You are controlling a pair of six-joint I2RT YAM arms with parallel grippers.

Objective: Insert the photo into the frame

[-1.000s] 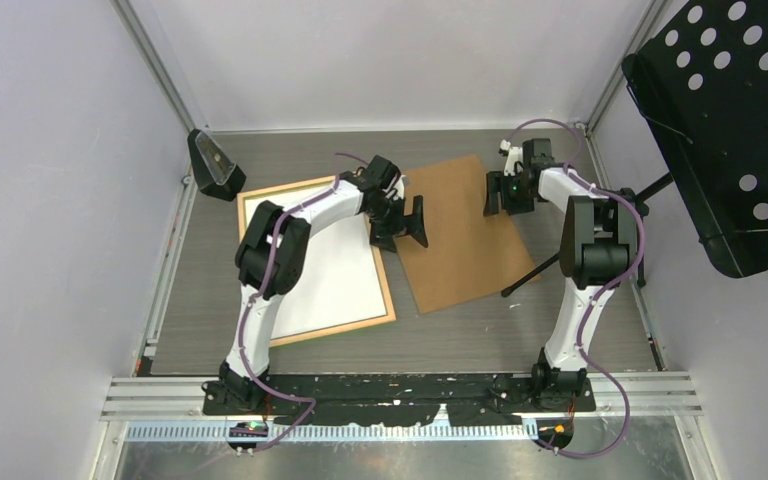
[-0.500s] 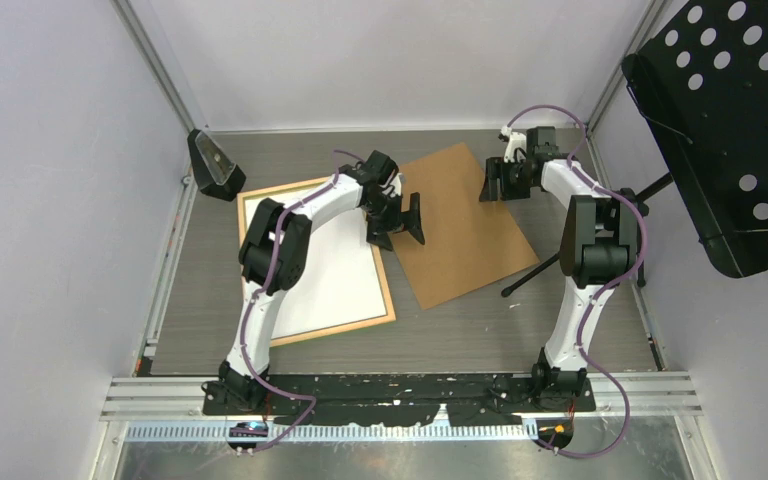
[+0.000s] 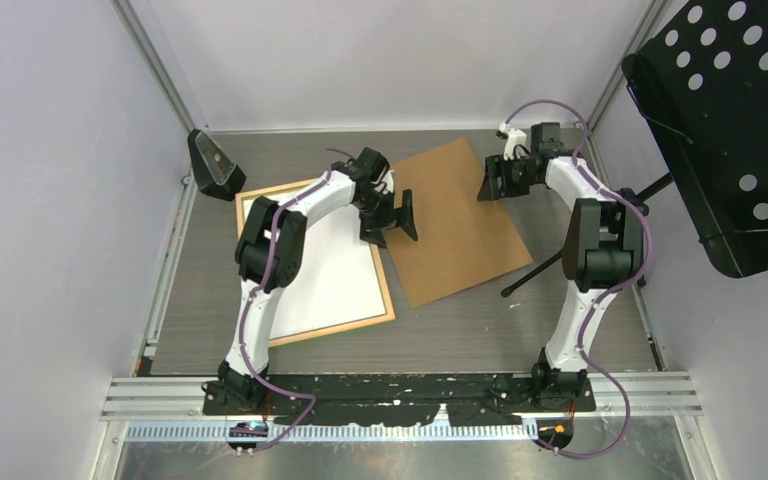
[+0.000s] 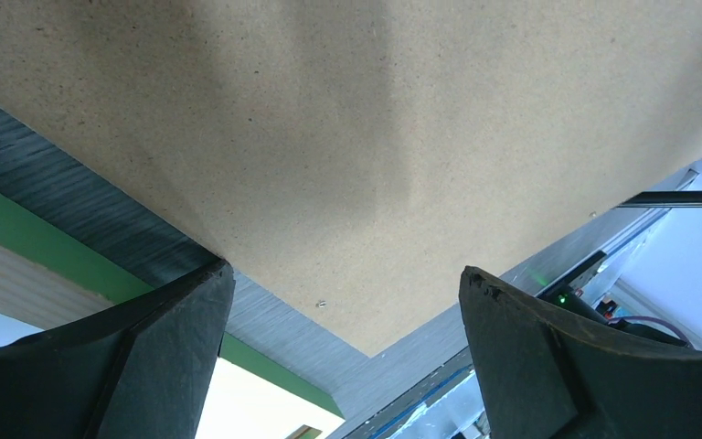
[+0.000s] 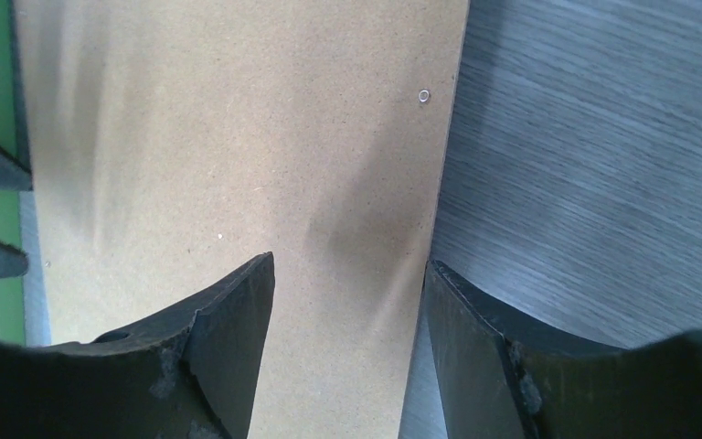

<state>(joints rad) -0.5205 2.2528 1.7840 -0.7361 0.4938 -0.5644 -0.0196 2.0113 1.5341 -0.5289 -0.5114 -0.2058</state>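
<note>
The frame [image 3: 385, 300] lies flat at the left, light wood side up, and a white surface [image 3: 330, 270] fills its opening. The photo's printed picture does not show in any view. The brown hardboard sheet [image 3: 460, 230] is tilted right of the frame, its right side raised off the table. My left gripper [image 3: 390, 215] is open and empty, low over the board's left edge beside the frame. The left wrist view shows the board's corner [image 4: 375, 137] and a green frame strip [image 4: 18, 219]. My right gripper [image 3: 495, 182] is open and straddles the board's right edge [image 5: 238, 137] near the far corner.
A black perforated stand [image 3: 730, 130] overhangs the right side, and its thin leg [image 3: 535, 272] rests on the table by the board. A small black wedge-shaped object [image 3: 215, 165] sits at the back left. Walls enclose the table.
Both grippers moved a little toward the back and left. The hardboard shifted slightly left and back with them. Both grippers stayed open.
</note>
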